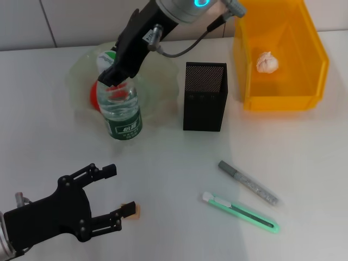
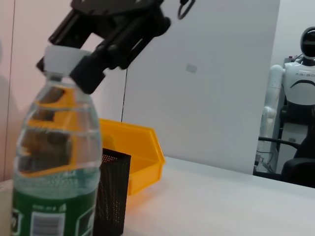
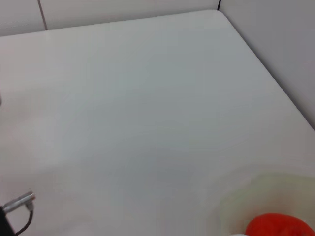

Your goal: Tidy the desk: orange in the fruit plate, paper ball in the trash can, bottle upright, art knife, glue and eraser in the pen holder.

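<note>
Bottle-righting is the step in hand: the clear plastic water bottle point(image 1: 120, 111) is clamped at its cap by the right gripper point(image 1: 112, 73), to be released next, while the open-fingered left gripper point(image 1: 117, 197) hovers by the small tan eraser point(image 1: 131, 210).

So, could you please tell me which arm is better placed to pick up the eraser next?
Left, probably. The left gripper hangs open just beside the eraser at the desk's near edge. The right gripper is across the desk at the neck of the upright bottle.

A white table point(image 1: 304, 163) stands against a pale tiled wall point(image 1: 32, 22), beside a grey panel point(image 2: 216, 73).
</note>
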### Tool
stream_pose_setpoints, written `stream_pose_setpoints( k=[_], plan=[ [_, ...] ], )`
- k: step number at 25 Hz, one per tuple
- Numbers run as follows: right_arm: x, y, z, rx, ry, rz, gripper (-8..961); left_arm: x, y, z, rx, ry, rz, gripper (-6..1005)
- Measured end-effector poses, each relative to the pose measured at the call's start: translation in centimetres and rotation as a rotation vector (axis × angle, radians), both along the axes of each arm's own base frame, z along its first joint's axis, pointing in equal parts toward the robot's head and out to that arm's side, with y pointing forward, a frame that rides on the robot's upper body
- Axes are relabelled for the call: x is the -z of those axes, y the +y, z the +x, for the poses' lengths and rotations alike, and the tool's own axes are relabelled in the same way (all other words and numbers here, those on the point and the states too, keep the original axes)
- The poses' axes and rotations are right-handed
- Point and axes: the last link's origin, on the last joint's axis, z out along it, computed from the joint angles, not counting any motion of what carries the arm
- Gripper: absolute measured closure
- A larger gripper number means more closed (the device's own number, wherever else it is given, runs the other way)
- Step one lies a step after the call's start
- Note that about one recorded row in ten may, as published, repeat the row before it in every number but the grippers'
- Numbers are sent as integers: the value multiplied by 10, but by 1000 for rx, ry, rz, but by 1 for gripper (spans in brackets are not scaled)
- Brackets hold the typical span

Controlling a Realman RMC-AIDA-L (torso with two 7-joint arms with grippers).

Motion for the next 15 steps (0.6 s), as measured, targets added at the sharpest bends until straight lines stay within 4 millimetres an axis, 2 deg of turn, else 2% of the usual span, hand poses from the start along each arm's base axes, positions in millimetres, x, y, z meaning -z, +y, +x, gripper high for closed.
stream_pose_setpoints(
  k=[15],
  plan=[
    [33,11,-7,5,25,-63,511,1,-3,-2,-8,2,-7,137]
  ],
)
